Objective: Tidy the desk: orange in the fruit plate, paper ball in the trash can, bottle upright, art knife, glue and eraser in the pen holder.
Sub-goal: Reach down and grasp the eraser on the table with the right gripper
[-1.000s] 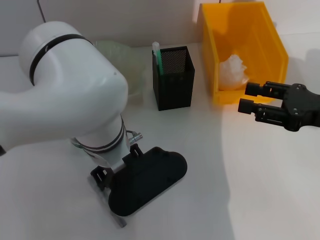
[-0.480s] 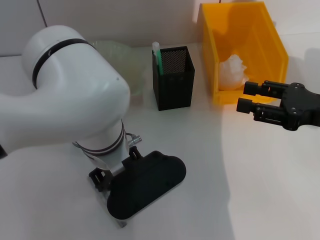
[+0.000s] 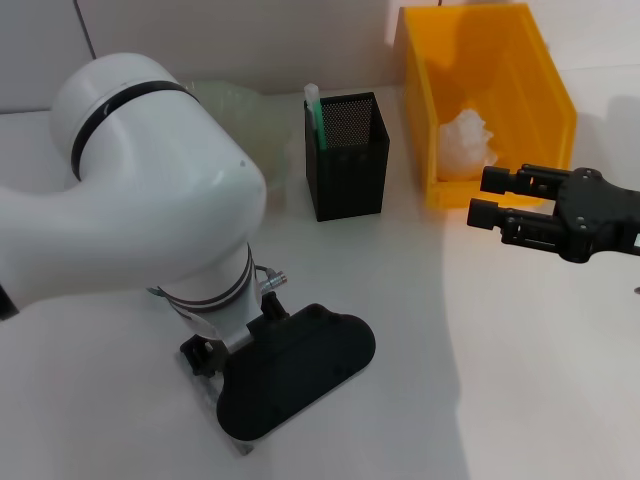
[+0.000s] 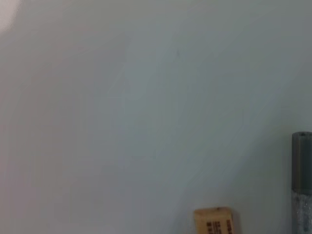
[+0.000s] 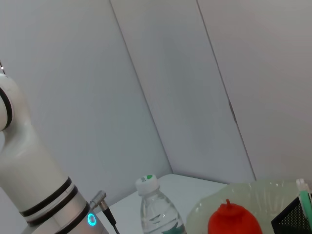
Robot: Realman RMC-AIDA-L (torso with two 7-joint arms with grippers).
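The right claw, fingers apart, has crept leftward beside the trash can holding the paper ball. The left claw, state hidden, has sunk over the eraser on the desk.

head: high, looking down on desk; left wrist: close over desk; right wrist: low, facing wall

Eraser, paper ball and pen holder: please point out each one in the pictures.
eraser (image 4: 214, 220), left wrist view, on its printed top face.
paper ball (image 3: 464, 143), head view, on its crumpled middle.
pen holder (image 3: 350, 168), head view, on its front mesh wall.
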